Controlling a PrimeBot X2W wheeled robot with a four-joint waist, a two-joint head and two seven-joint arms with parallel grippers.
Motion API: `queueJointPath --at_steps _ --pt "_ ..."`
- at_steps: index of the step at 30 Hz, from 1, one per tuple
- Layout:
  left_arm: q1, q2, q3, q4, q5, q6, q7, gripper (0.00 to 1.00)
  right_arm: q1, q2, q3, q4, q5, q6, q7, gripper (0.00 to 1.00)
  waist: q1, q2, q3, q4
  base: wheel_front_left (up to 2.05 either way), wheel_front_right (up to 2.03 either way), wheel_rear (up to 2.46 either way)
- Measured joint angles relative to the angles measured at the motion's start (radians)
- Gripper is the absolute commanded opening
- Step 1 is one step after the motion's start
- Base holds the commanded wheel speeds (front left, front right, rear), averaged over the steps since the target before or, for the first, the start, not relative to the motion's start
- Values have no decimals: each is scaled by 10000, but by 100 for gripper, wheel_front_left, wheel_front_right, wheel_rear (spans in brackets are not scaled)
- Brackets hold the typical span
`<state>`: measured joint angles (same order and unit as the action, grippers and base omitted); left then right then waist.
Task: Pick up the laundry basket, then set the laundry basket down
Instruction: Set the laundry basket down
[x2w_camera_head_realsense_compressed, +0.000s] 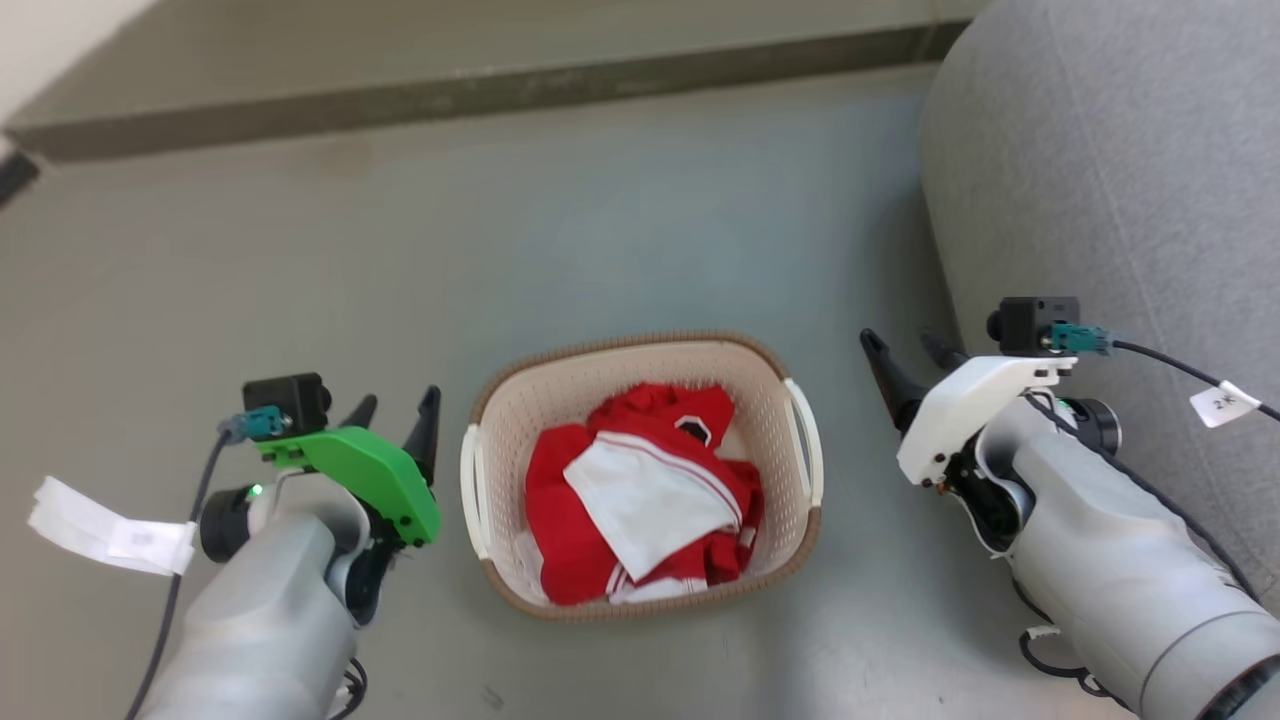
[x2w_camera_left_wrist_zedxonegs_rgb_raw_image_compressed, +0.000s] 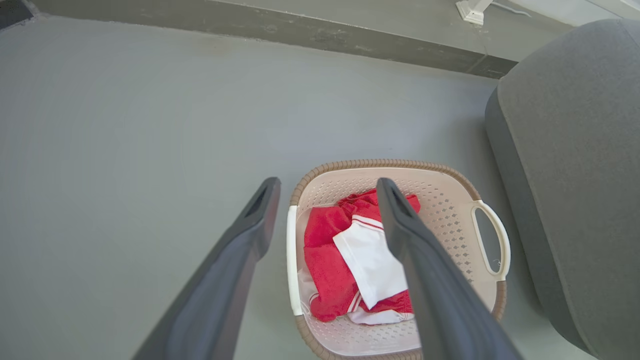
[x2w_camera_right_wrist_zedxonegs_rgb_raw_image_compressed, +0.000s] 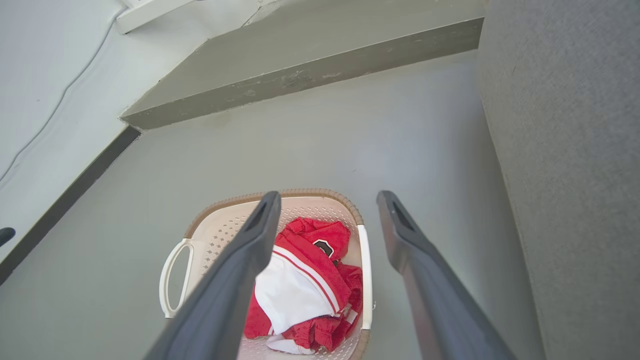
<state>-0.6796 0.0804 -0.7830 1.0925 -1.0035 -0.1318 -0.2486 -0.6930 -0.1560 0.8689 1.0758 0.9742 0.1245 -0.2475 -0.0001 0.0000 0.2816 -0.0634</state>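
Head view, left to right. White paper tag (x2w_camera_head_realsense_compressed: 100, 525) hung on the left arm's cable at the lower left. Left gripper (x2w_camera_head_realsense_compressed: 397, 405), green cover, sat just beside the laundry basket (x2w_camera_head_realsense_compressed: 560, 400). Its dark fingers (x2w_camera_head_realsense_compressed: 430, 420) were spread apart with nothing between them, near the basket's left handle (x2w_camera_head_realsense_compressed: 472, 490) but not touching.

Basket stood upright on the grey floor (x2w_camera_head_realsense_compressed: 500, 200), bottom centre, between the two grippers. It had cream perforated walls and a brown woven-look rim. Inside lay a crumpled red garment (x2w_camera_head_realsense_compressed: 570, 530) with a white red-striped garment (x2w_camera_head_realsense_compressed: 650, 495) on top. Right handle (x2w_camera_head_realsense_compressed: 808, 440) was white and free.

Right gripper (x2w_camera_head_realsense_compressed: 900, 342), white cover, was near that handle with bare floor between. Its fingers (x2w_camera_head_realsense_compressed: 885, 375) were apart and held nothing. Small tag (x2w_camera_head_realsense_compressed: 1225, 402) hung on the right cable. Grey upholstered sofa (x2w_camera_head_realsense_compressed: 1100, 150) took up the right side, right arm in front of it. Darker ledge (x2w_camera_head_realsense_compressed: 400, 90) ran across the floor beyond the basket.

Left wrist view: own fingers stood wide apart, one over bare floor, the other across the basket's clothes. The near white handle showed in the gap. Sofa was near the basket's far side, a strip of floor between.

Right wrist view: fingers also wide apart, one across the basket, the other over floor between basket and sofa. A white handle lay in the gap.
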Motion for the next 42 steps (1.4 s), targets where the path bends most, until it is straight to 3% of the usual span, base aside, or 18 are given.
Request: queueJointPath --at_steps 13,32,39,42 --pt "770 410 890 -1095 861 105 0 100 569 -234 -736 -1001 -836 -188 0 100 0 0 -1348 43 0 0 0" --pt "2191 802 2725 -4454 2991 949 -4 100 1950 -965 -2754 -3927 -2452 -836 -29 100 0 0 -2299 246 0 0 0" --pt "3134 961 3781 -5718 3509 1162 -31 100 2682 -938 -3471 -5158 -3189 -1114 -33 100 0 0 -2367 324 0 0 0" --pt "3557 924 4213 -6092 3614 1444 -31 100 3089 -861 -3668 -5561 -3436 -1195 -42 100 0 0 -2376 333 0 0 0"
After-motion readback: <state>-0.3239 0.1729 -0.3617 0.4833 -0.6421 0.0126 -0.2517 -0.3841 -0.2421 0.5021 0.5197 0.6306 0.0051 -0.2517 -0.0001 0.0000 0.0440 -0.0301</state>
